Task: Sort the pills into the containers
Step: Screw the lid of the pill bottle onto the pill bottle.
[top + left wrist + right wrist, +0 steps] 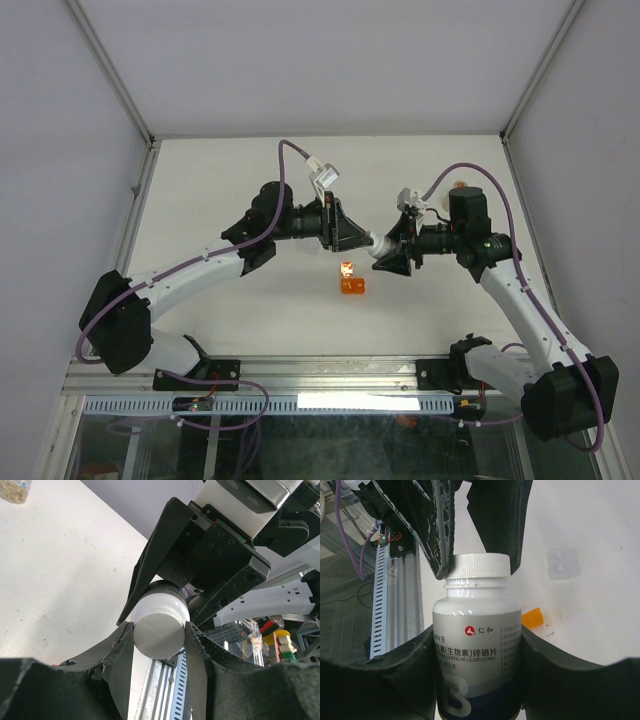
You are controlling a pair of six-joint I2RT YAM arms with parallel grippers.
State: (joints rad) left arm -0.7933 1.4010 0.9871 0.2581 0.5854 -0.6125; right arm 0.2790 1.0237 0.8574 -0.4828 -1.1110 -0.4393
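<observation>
A white bottle with a dark band (378, 245) hangs in the air between my two grippers. My right gripper (388, 252) is shut on its labelled body (477, 645). My left gripper (362, 238) is shut on its white ribbed cap (160, 627), which also shows in the right wrist view (479, 566). The stubby translucent orange box (352, 286) lies on the table below them and shows beside the bottle in the right wrist view (532, 618). A clear vial with tan contents (15, 490) stands far off, behind the right arm (460, 185). No loose pills show.
A small bright orange bit (347, 268) sits just behind the orange box. A small clear flat piece (562, 563) lies on the white table. Grey walls enclose the table on three sides. A slotted metal rail (300, 378) runs along the near edge.
</observation>
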